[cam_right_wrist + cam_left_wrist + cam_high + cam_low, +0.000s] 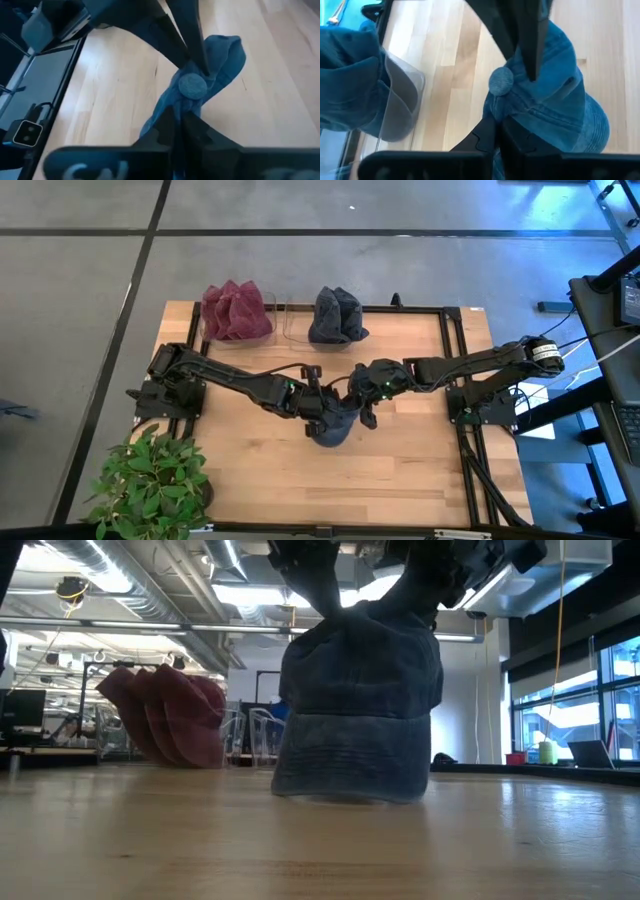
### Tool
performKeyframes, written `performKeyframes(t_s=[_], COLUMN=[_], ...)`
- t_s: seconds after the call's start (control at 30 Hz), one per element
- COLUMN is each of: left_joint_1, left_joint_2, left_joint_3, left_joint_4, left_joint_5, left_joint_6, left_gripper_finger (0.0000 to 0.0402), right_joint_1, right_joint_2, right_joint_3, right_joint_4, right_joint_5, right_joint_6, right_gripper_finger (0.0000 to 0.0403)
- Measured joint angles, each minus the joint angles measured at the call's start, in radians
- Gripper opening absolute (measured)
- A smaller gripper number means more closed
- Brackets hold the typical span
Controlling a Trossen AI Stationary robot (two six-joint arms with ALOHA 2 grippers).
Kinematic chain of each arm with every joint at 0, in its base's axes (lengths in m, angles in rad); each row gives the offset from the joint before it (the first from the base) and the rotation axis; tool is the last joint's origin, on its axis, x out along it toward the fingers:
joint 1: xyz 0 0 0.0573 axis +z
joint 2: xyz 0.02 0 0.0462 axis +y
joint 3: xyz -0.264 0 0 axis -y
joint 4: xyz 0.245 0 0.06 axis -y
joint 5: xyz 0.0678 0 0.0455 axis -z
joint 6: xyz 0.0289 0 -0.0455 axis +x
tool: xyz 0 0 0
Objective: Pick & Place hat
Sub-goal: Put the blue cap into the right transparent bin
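- High view: the blue denim hat (333, 423) sits near the middle of the wooden bench (400, 470). The left gripper (322, 406) reaches it from about 10 o'clock and the right gripper (362, 402) from about 2 o'clock; both meet over its crown. Toward 12 o'clock, at the bench's far edge, stand a pile of maroon hats (237, 311) and a pile of dark blue hats (336, 317), with a clear container (292, 325) between them. A potted plant (150, 480) stands at 8 o'clock.
- Low view: the hat (358, 705) is faded denim, brim facing the camera, its lower edge on the bench (320, 840), its crown pulled up into a peak by dark fingers (318, 580) above.
- Left wrist view: the left gripper (496, 112) is clenched on crown fabric beside the round top button (501, 81).
- Right wrist view: the right gripper (177, 112) is clenched on the bunched crown just by the button (192, 85); the cloth is twisted and gathered.
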State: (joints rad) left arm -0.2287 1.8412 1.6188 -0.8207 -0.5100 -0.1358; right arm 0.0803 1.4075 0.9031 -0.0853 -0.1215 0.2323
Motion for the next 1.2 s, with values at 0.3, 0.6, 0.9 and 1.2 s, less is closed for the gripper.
performKeyframes(t_s=[0.3,0.6,0.9,1.2], left_joint_1=[0.0,0.02,0.022,0.021], left_joint_2=[-0.022,-0.234,-0.563,-0.664], left_joint_3=[0.0,-0.15,-0.451,-0.517], left_joint_4=[-0.017,0.072,0.422,0.489], left_joint_5=[0.01,-0.01,-0.053,-0.077], left_joint_6=[-0.118,-0.19,-0.197,-0.158], left_gripper_finger=[0.0043,0.0119,0.0145,0.0139], right_joint_1=[-0.003,-0.01,-0.099,-0.242], right_joint_2=[-0.005,-0.062,-0.078,-0.015], right_joint_3=[0.0,-0.001,0.07,0.258], right_joint_4=[0.0,0.02,0.127,0.13], right_joint_5=[-0.004,0.079,0.109,0.289], right_joint_6=[0.056,0.07,0.095,0.03], right_gripper_finger=[0.0008,0.0008,0.0008,0.0008])
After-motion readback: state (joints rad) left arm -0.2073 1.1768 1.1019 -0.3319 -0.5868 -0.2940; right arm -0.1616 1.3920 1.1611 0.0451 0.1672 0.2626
